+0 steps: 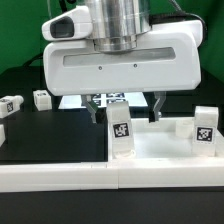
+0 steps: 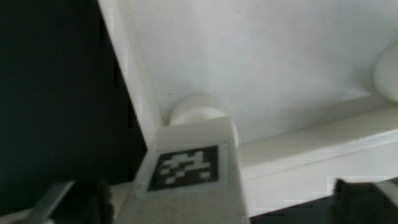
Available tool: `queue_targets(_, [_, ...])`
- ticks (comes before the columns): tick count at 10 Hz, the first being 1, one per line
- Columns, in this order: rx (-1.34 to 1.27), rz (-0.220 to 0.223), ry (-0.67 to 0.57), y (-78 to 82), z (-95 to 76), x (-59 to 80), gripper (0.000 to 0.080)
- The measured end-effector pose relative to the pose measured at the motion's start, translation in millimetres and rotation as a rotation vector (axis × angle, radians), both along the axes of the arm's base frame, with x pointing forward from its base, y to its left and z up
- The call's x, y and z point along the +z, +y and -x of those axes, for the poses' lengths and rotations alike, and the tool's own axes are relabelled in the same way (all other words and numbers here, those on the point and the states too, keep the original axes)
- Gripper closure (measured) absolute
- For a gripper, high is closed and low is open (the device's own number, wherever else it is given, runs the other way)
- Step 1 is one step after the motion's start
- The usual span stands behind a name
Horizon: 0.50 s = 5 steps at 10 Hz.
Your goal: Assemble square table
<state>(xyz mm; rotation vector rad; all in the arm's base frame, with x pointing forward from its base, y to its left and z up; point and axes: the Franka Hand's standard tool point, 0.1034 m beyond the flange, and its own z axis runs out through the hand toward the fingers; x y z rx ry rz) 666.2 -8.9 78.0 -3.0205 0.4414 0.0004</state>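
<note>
The square table's white top [image 1: 165,150] lies low in the exterior view, to its right. A short white leg [image 1: 120,130] with a black-white tag stands upright on it, over a round corner socket [image 2: 199,104]. My gripper [image 1: 128,108] hangs straight above this leg, open, with one dark finger on each side. In the wrist view the leg [image 2: 187,165] rises between the fingertips [image 2: 365,196], with a gap on both sides of my gripper [image 2: 205,208]. A second tagged leg [image 1: 205,125] stands on the top at the exterior view's right.
Two more small tagged legs [image 1: 40,97] [image 1: 10,103] lie on the black table at the exterior view's left. A long white bar [image 1: 60,180] runs along the front edge. The marker board [image 1: 105,100] shows partly behind the gripper.
</note>
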Motion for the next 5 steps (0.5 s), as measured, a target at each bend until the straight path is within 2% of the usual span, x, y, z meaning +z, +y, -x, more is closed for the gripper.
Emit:
queue_targets(1, [0.0, 0.0, 0.0, -0.3, 0.0, 0.0, 0.0266])
queue_targets(2, [-0.013, -0.001, 0.001, -0.1, 0.0, 0.0, 0.0411])
queue_targets(3, [-0.081, -0.001, 0.006, -0.4, -0.1, 0.0, 0.0511])
queue_targets(5, [-0.225, -0.004, 0.019, 0.0, -0.1, -0.1, 0.0511])
